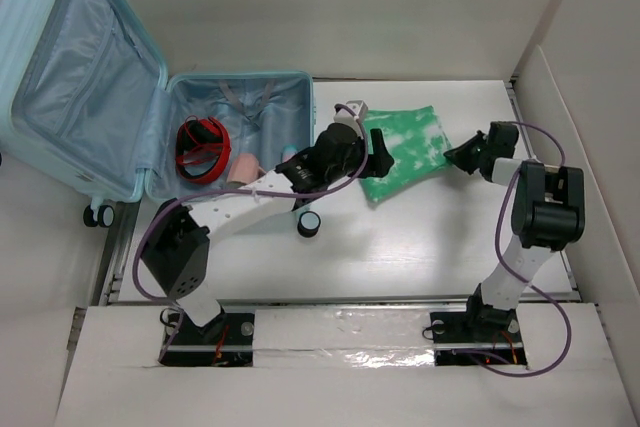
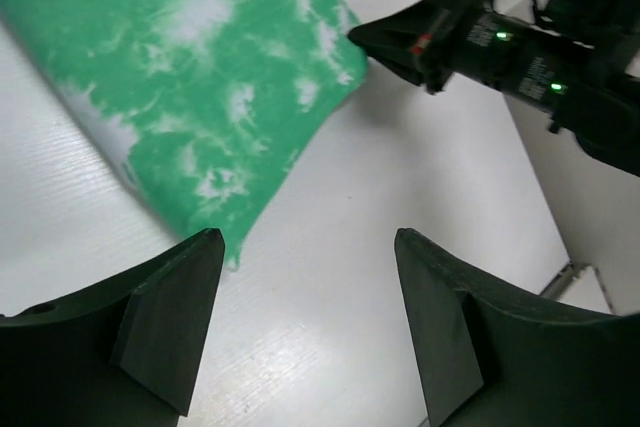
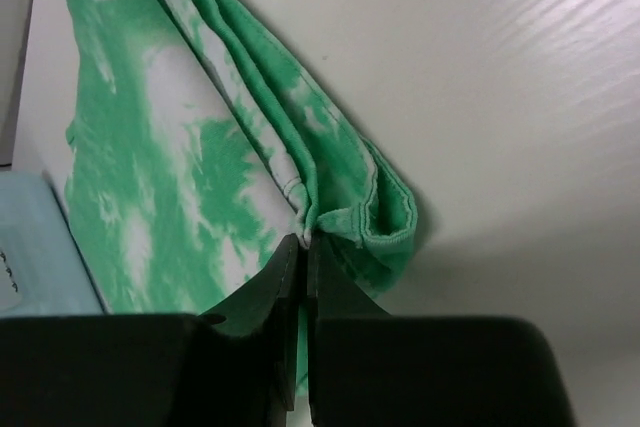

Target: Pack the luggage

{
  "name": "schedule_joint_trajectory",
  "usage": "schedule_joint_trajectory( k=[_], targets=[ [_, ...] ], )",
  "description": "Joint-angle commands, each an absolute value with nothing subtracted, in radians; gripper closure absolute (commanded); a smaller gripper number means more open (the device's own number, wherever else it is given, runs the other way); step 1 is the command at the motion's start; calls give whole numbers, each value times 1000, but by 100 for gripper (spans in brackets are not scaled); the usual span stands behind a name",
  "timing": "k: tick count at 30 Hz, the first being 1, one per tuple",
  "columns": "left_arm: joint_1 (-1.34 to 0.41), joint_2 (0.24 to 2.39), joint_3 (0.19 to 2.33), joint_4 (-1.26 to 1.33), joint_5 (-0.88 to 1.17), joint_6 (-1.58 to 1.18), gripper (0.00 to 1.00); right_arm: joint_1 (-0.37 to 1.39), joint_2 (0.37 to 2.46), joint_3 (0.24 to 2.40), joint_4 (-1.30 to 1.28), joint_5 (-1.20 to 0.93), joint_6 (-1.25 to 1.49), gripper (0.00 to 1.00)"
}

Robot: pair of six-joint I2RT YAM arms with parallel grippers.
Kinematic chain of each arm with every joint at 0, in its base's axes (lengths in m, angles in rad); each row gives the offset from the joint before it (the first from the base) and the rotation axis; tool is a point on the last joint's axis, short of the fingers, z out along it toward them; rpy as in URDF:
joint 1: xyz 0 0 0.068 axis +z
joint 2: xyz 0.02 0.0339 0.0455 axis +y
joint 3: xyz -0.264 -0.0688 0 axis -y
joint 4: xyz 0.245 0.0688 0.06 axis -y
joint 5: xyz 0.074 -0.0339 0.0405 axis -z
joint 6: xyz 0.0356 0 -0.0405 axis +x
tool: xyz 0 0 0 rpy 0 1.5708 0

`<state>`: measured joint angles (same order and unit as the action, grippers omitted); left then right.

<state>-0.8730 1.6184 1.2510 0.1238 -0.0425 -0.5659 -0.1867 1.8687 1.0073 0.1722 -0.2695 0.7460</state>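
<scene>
The suitcase point(image 1: 240, 76) lies open at the far left of the table point(image 1: 400, 247), lid propped up to the left, with a red-and-black item point(image 1: 203, 147) and a pink roll point(image 1: 240, 167) inside. Just to its right lies a folded green-and-white cloth point(image 1: 405, 152). The left gripper point(image 2: 305, 242) hangs over the cloth's edge with jaws wide apart and empty, while the right gripper point(image 3: 305, 242) is pinched closed on the cloth's far corner.

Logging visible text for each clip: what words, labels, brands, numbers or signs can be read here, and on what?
No text can be read in any view.
luggage: no brand or label shows.
green tie-dye cloth: pattern only, no lettering.
dark marks at the left edge of the right wrist view: cut off and too small to read.
</scene>
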Motion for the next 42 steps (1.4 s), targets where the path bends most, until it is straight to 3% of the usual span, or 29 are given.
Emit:
schedule_joint_trajectory(
  k=[1,4,5,6,9,15,22,32,39,42],
  targets=[
    [-861,1646,1339,89,-107,-568,33,-242,1784,970,209,-239,750,100],
    [-850,1704,1367,52,-135,-594,30,-288,1709,922,228,-207,767,100],
    [-841,1724,1374,48,-133,-600,30,-288,1692,911,235,-198,769,89],
    [-832,1742,1382,43,-109,-609,30,-299,1680,904,235,-192,767,56],
    [-818,1822,1423,43,-72,-641,29,-299,1651,920,190,-206,738,22],
    [-808,1977,1537,-3,-125,-751,23,-299,1459,844,218,-147,755,19],
    [-808,2126,1640,-87,-204,-842,23,-216,1137,818,183,-140,712,19],
    [-799,2310,1807,-175,-232,-937,29,-175,948,778,189,-202,687,19],
    [-799,2381,1873,-160,-207,-957,38,-146,884,759,210,-210,687,20],
    [-799,2388,1876,-98,-181,-940,53,-146,868,758,212,-219,692,21]
  ],
)
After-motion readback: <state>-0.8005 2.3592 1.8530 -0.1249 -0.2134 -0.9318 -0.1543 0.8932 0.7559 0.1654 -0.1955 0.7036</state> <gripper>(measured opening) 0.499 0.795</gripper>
